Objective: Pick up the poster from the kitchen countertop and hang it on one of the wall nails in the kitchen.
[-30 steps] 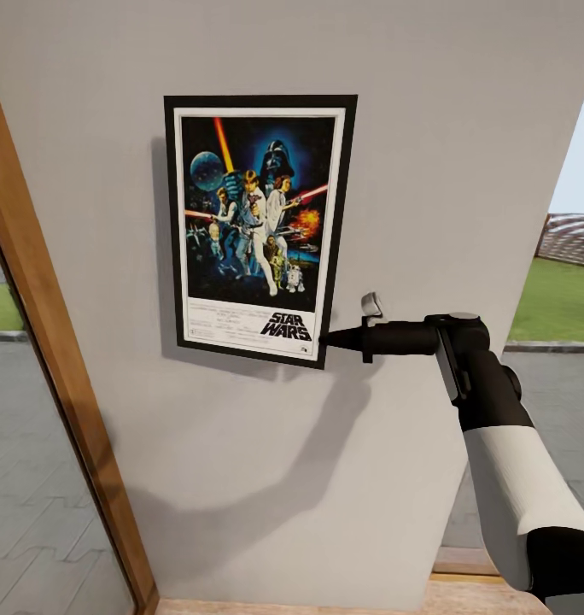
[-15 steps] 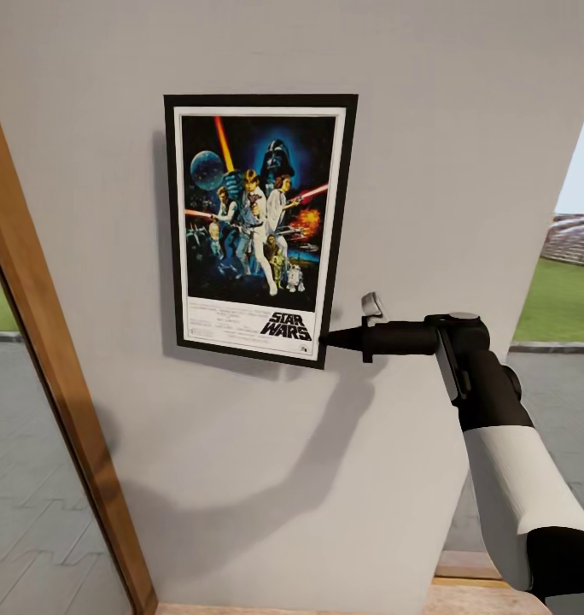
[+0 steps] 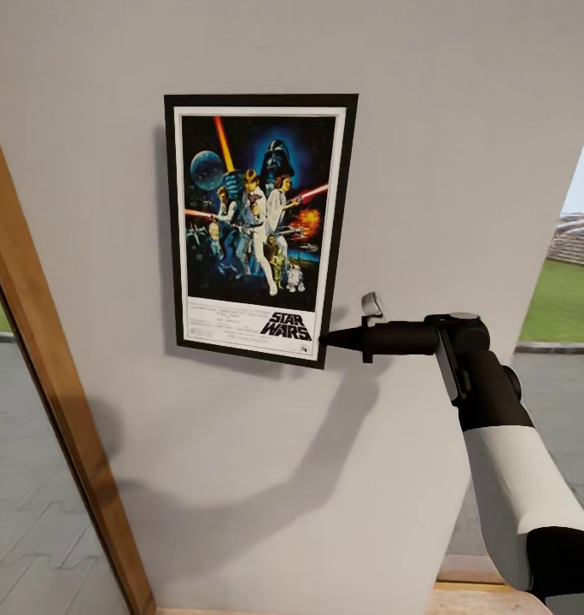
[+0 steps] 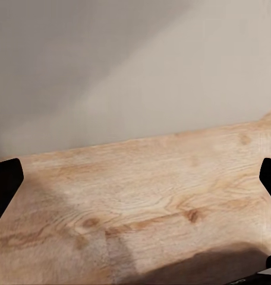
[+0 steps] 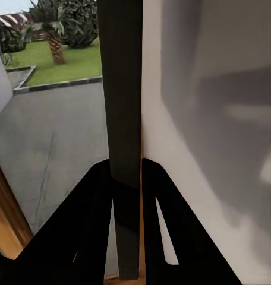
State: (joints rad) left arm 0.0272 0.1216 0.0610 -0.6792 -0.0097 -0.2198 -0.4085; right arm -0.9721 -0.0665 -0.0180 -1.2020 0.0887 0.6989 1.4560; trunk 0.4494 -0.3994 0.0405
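Black-framed Star Wars poster (image 3: pixel 258 231) upright in front of the pale grey wall, lower right edge apparently pinched.

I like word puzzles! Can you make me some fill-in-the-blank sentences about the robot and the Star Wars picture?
1. The poster is in front of the grey ____.
2. The right gripper pinches the poster's frame at its lower ____ corner in the head view.
3. The big words printed on the poster say STAR ____.
4. In the left wrist view, the left gripper is over a surface made of ____.

Missing words: wall; right; WARS; wood
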